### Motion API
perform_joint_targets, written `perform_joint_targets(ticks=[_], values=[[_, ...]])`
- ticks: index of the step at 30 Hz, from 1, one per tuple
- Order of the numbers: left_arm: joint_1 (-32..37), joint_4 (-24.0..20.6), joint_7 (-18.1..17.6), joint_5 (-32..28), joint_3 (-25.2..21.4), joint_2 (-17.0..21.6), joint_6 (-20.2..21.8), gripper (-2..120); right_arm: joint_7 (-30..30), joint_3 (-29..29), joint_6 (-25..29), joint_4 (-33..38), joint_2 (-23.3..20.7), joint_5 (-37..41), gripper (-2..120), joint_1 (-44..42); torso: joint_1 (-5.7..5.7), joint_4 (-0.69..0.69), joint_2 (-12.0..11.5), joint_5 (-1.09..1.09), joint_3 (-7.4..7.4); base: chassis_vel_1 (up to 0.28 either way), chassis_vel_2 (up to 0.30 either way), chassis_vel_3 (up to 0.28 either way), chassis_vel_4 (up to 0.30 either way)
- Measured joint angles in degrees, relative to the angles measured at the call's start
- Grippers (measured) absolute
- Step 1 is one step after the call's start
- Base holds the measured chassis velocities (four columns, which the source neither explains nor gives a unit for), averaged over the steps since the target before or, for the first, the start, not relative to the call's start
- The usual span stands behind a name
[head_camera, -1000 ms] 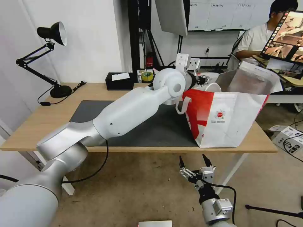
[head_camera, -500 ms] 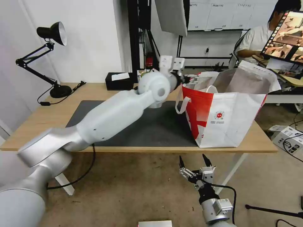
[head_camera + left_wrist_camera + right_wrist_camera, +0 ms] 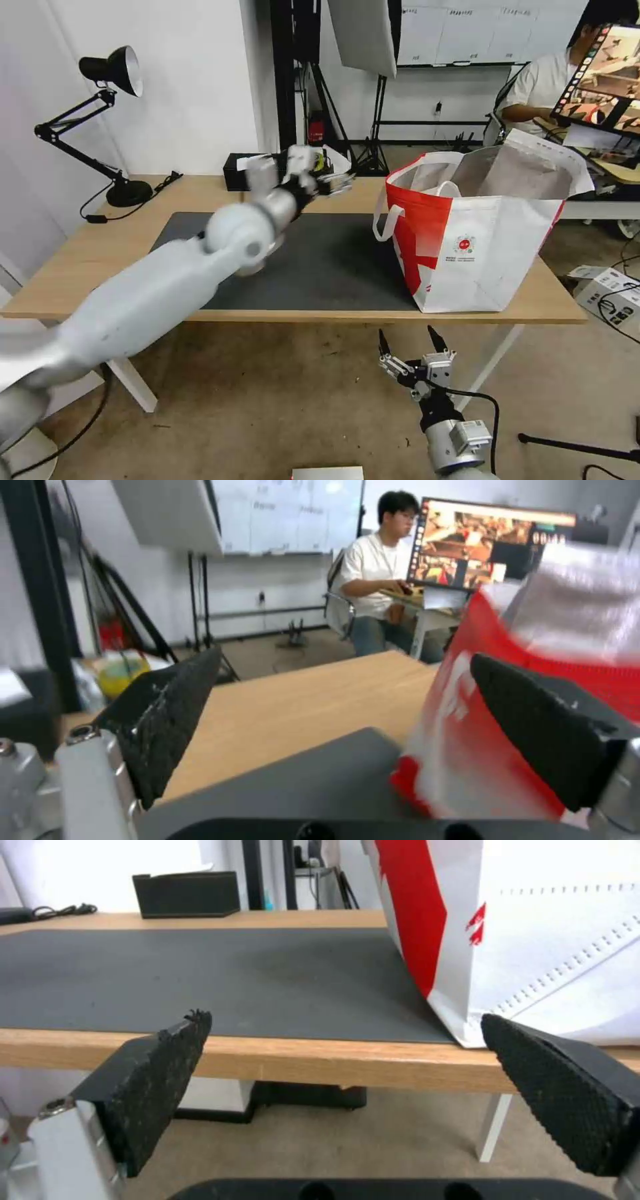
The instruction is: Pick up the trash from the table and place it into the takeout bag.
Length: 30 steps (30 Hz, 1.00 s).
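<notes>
Left gripper [image 3: 331,183]: withdrawn from over the mouth of the takeout bag [image 3: 480,253] within the last second, now above the table's [image 3: 87,257] far edge, left of the bag and apart from it; jaws spread wide in the left wrist view, nothing between the pads [image 3: 167,715]. Judged: a drop into the bag just completed, arm on its way back. Right gripper [image 3: 409,353]: parked low, in front of and below the table edge; fingers wide apart, empty, unchanged over the same second. Takeout bag: upright on the bare wood just right of the dark grey mat [image 3: 333,267], mouth open, foil lining exposed, one white loop handle [image 3: 383,217] hanging over the near left side; contents not visible past the rim from the head view. Trash: none seen on mat or bare wood; presumably inside the bag, unconfirmed. Black tissue box [image 3: 250,172]: at the back edge, not part of the trash. Task judged at or near completion.
</notes>
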Motion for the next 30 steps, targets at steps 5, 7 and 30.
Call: perform_joint_targets(ticks=[5, 7, 30], values=[[8.48, -0.82, 4.84, 6.37, -5.74, 3.48, -3.91, 100, 0.00, 0.00, 0.00, 0.00, 0.00, 0.00, 100, 0.00, 0.00, 0.00, 0.00, -0.02, 0.00, 0.000, 0.000, 0.000, 0.000], [11.37, -1.55, 6.05, 6.60, -8.14, 4.24, -4.84, 100, -0.01, -0.01, 0.00, 0.00, 0.00, 0.00, 100, 0.00, 0.00, -0.02, 0.00, -0.01, 0.00, 0.000, 0.000, 0.000, 0.000], [42.51, -6.74, 12.58, 18.69, -32.05, 8.27, -16.00, 100, 0.00, 0.00, 0.00, 0.00, 0.00, 0.00, 100, 0.00, 0.00, -0.02, 0.00, 0.00, 0.00, 0.000, 0.000, 0.000, 0.000]])
